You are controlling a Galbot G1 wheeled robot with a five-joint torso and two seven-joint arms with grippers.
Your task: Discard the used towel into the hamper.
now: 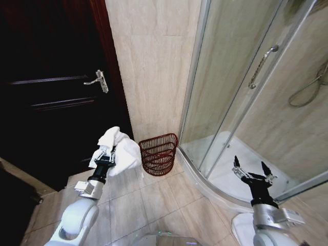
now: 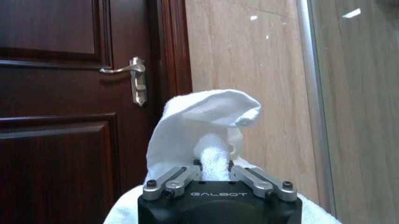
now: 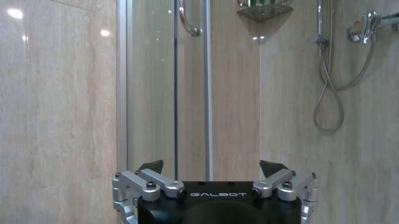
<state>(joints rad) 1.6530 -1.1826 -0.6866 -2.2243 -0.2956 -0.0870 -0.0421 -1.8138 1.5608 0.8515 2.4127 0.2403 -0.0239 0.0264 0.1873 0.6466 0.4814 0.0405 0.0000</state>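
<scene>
At the far left stands a dark door (image 1: 56,92) with a metal handle (image 1: 99,80). In front of it the left claw (image 1: 106,154) is raised off the floor and clamped on the towel (image 1: 119,148), a white bundle that bulges above and to the right of the fingers. The left wrist view shows the same grip close up: the two fingers pinch a rolled part of the towel (image 2: 206,130) between them, and the rest stands up in a loose fold.

Just right of the towel, on the tiled floor (image 1: 154,200) against the wall, sits the hamper (image 1: 158,152), upright with its mouth open at the top. Nothing white can be seen inside it. The towel hangs near the hamper's left rim but apart from it, not yet over the opening.

So the pick-up looks done; what is left, as I judge it, is to carry the towel over the hamper's mouth and let go.

At the right, near the glass shower door (image 1: 241,87), the right claw (image 1: 251,170) waits with its fingers spread wide and nothing between them.

The only writing that can be read is "GALBOT", printed on the body of each claw in both wrist views.
</scene>
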